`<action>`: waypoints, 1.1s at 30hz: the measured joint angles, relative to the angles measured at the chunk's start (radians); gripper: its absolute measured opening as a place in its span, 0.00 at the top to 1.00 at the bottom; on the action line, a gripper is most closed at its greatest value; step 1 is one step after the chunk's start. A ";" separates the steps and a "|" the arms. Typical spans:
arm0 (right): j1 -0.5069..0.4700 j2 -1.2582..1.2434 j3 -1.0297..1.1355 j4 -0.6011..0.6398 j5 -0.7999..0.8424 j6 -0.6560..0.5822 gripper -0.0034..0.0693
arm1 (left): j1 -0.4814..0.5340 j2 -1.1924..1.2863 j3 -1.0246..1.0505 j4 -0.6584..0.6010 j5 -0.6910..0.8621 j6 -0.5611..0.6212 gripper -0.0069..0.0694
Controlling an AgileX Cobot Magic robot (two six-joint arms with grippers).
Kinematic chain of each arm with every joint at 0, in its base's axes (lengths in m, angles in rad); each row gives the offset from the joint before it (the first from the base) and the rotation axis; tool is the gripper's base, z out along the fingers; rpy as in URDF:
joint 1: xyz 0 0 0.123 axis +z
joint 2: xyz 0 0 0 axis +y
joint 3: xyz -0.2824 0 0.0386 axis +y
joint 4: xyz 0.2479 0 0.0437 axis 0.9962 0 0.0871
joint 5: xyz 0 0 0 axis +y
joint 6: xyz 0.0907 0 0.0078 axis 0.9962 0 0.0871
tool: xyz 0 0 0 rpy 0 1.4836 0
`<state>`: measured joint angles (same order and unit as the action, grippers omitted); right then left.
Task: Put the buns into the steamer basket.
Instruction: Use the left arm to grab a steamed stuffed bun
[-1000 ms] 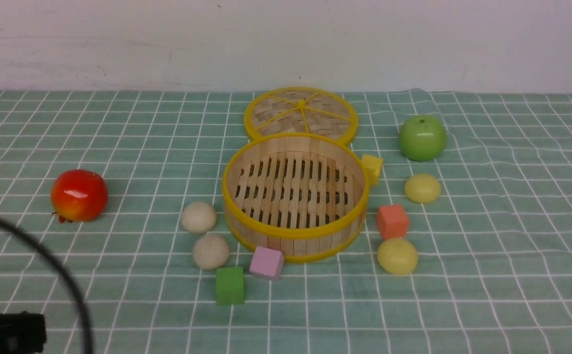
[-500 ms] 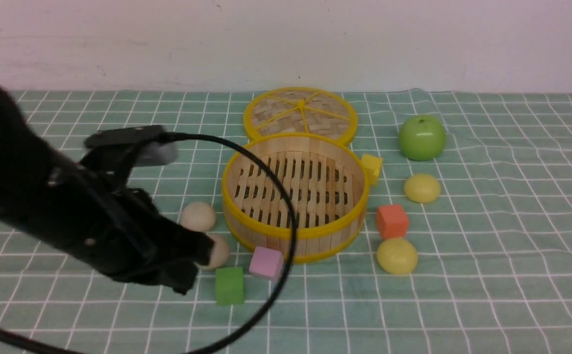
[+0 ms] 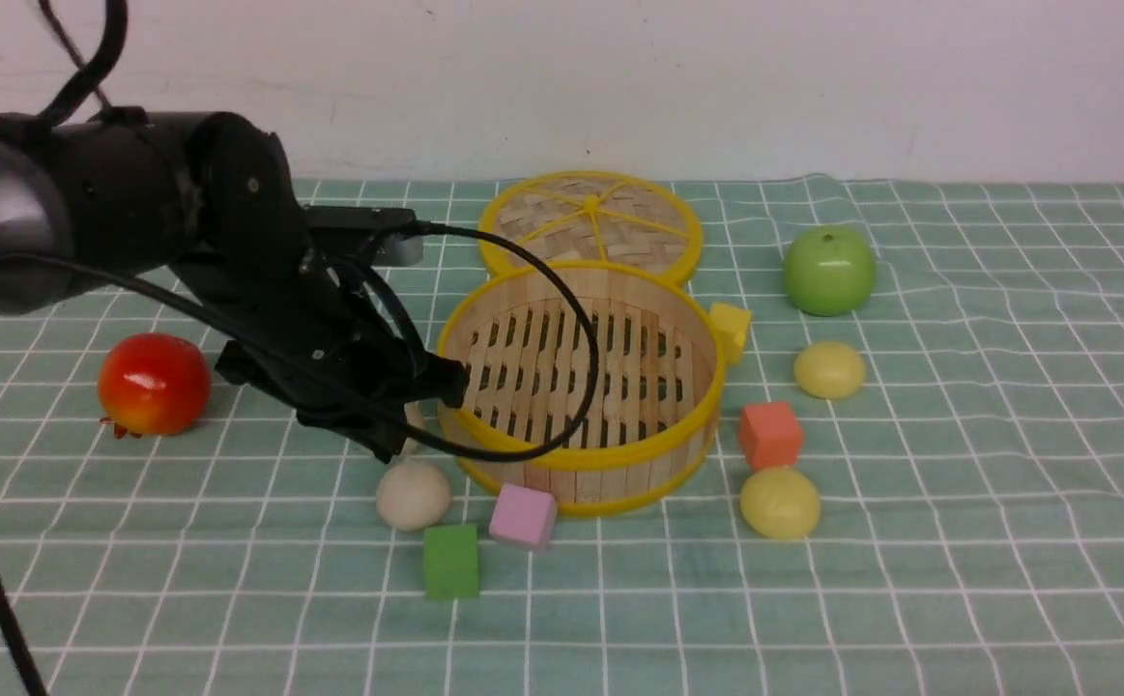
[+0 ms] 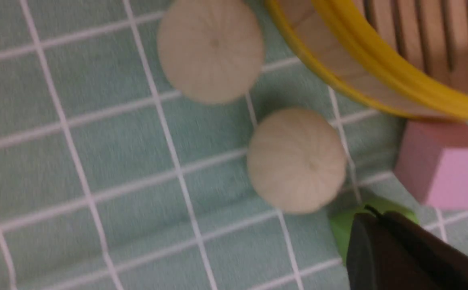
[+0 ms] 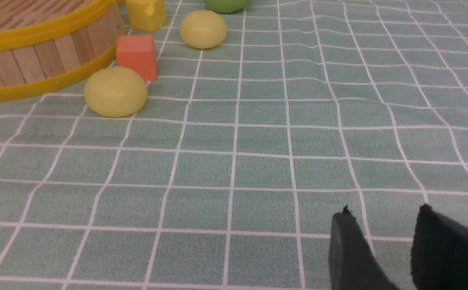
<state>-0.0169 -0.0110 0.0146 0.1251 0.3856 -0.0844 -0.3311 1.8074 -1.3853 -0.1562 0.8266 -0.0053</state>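
The steamer basket stands empty mid-table, round, with bamboo slats and yellow rims. One beige bun lies at its front left; a second beige bun is mostly hidden behind my left arm in the front view. Two pale yellow buns lie to the basket's right. My left gripper hovers at the basket's left rim, above the beige buns, its jaws together and holding nothing. In the right wrist view my right gripper stands open and empty, low over bare cloth, well clear of the yellow buns.
A woven lid lies behind the basket. A green apple sits at the right and a red fruit at the left. Green, pink, orange and yellow cubes ring the basket.
My left arm has swung in from the lower left and come down to the basket's left rim. It now covers the farther beige bun.
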 joint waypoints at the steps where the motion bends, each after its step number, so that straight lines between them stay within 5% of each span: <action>1: 0.000 0.000 0.000 0.000 0.000 0.000 0.62 | 0.000 0.015 -0.008 0.000 -0.003 0.011 0.86; 11: 0.000 0.000 0.000 0.000 0.000 0.000 0.62 | 0.000 0.107 -0.015 0.001 -0.143 0.037 0.59; 33: 0.000 0.000 0.000 0.000 0.000 0.000 0.62 | 0.000 0.138 -0.020 0.010 -0.136 0.039 0.60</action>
<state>-0.0169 -0.0110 0.0146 0.1251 0.3856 -0.0844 -0.3311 1.9453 -1.4048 -0.1457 0.6903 0.0332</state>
